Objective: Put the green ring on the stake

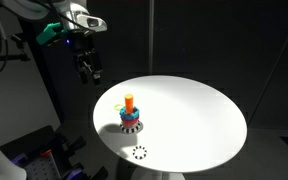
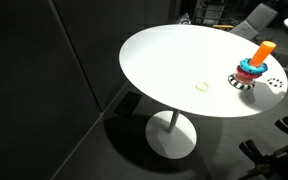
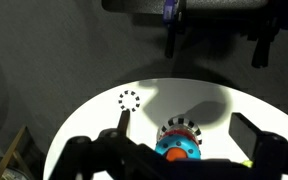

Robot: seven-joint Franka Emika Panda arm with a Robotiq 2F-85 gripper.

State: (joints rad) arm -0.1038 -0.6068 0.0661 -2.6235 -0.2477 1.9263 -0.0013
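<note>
The stake (image 1: 130, 100) is a short orange peg on a stack of blue, red and checkered rings, standing on the white round table (image 1: 194, 110). It shows in both exterior views (image 2: 264, 49) and low in the wrist view (image 3: 179, 150). The green ring (image 1: 119, 103) lies flat on the table beside the stack; it looks pale in an exterior view (image 2: 203, 87), and only a sliver shows in the wrist view (image 3: 247, 163). My gripper (image 1: 88, 68) is open and empty, in the air above and beyond the table's edge, and its fingers frame the stack in the wrist view (image 3: 184, 115).
A black-and-white dotted ring (image 1: 139, 153) lies near the table's edge, also seen in the wrist view (image 3: 129, 99). Dark chairs (image 3: 219, 20) and dark walls surround the table. The table stands on one central pedestal (image 2: 171, 130).
</note>
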